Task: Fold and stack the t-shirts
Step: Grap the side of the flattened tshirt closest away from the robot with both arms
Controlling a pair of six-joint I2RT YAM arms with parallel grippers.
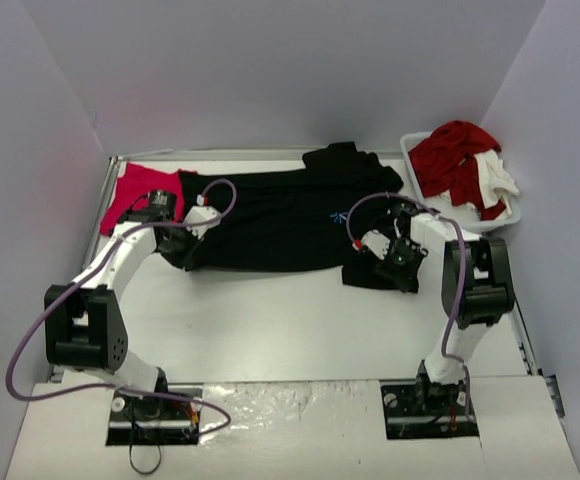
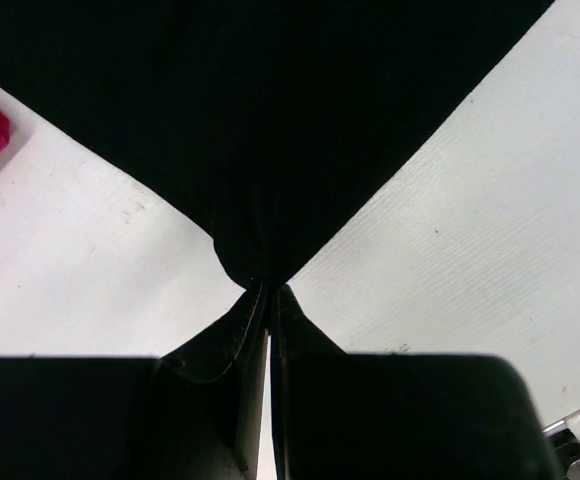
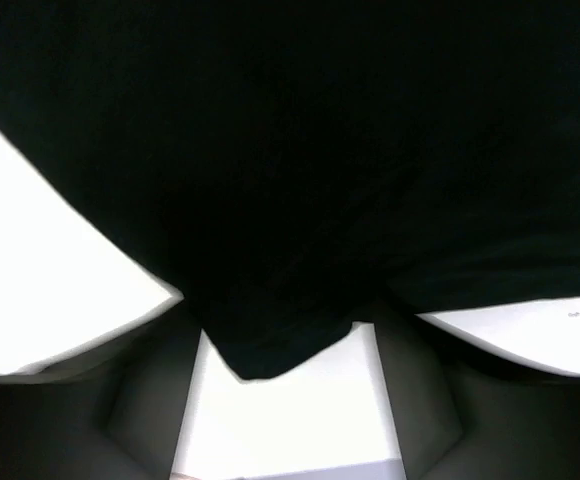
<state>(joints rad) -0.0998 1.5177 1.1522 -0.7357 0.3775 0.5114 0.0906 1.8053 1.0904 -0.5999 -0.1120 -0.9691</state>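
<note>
Your left fingers (image 1: 186, 240) are closed tight on the near left corner of the large black cloth t-shirt (image 1: 280, 215). In the left wrist view the cloth gathers to a point right at their tips and fans out beyond them. Your right fingers (image 1: 382, 257) stand apart. A bunched fold of the same shirt's near right corner hangs between them without being pinched, and the white counter (image 1: 300, 320) shows in the gap beneath it. The black shirt lies spread over the counter between your two pairs of fingers and stretches away from them toward the back. On its chest, just left of the right fingers, sits a small light-blue mark (image 1: 335, 215), too small to read. The plain bright pink-red t-shirt (image 1: 135, 188) lies just beyond and left of the left fingers, beside the black one. Beyond and right of the right fingers, a white plastic basket (image 1: 411, 150) holds crumpled red and white cloth (image 1: 460, 160).
</note>
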